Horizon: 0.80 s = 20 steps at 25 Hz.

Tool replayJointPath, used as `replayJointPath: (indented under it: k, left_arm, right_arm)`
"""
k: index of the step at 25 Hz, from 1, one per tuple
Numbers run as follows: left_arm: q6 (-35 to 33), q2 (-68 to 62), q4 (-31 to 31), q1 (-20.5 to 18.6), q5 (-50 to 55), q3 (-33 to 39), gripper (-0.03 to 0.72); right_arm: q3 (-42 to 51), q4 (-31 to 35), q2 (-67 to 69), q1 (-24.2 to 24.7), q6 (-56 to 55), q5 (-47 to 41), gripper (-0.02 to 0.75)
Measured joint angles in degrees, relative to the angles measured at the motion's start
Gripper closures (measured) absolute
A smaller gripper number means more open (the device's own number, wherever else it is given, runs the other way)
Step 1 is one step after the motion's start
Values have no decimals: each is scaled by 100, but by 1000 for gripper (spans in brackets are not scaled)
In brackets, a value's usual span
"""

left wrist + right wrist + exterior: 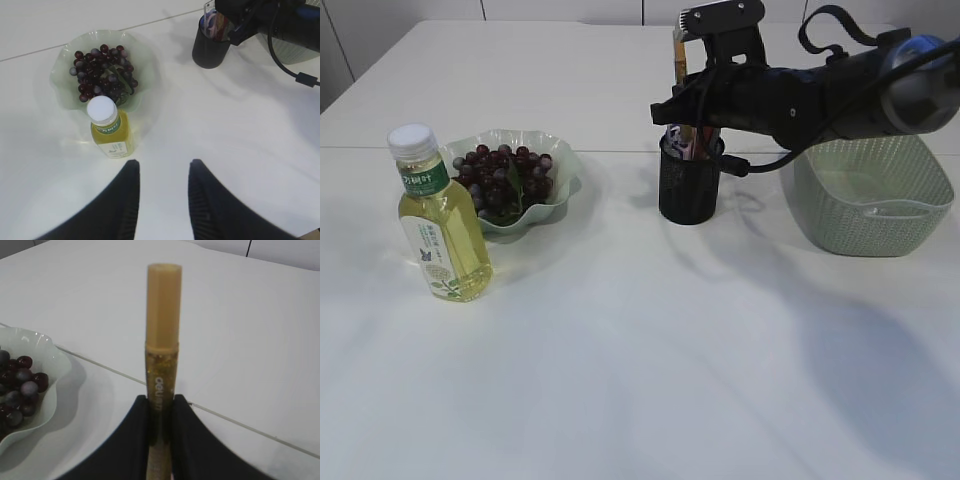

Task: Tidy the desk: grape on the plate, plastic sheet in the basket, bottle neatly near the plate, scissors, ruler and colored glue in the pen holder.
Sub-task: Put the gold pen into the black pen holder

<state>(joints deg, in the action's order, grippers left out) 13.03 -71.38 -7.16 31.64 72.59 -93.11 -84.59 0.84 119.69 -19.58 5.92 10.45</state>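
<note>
My right gripper [161,400] is shut on the colored glue [162,340], a gold glitter tube with an orange cap, held upright. In the exterior view the glue [678,55] stands above the black mesh pen holder [688,190], which holds several items; the holder also shows in the left wrist view [210,47]. The grapes [505,175] lie on the pale green wavy plate [565,165]. The bottle [438,225] of yellow drink with a white cap stands upright just in front of the plate. My left gripper [162,167] is open and empty, above the table near the bottle [110,131].
A pale green woven basket [870,215] stands at the right, behind my right arm. The white table has a seam line running across behind the plate.
</note>
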Motion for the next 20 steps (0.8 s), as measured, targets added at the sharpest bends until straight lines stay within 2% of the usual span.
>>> replayJointPath:
  k: [10,12,17,20]
  left_arm:
    - [0,0,0,0,0,0,442]
    - [0,0,0,0,0,0,442]
    - [0,0,0,0,0,0,442]
    - [0,0,0,0,0,0,442]
  right_arm:
    - [-27,54,4,69,0,-119,605]
    - [-35,58,4,73,0,-119,569]
    - [-35,109,4,82,0,-244,393]
    - [-35,145,4,94,0,-381,351]
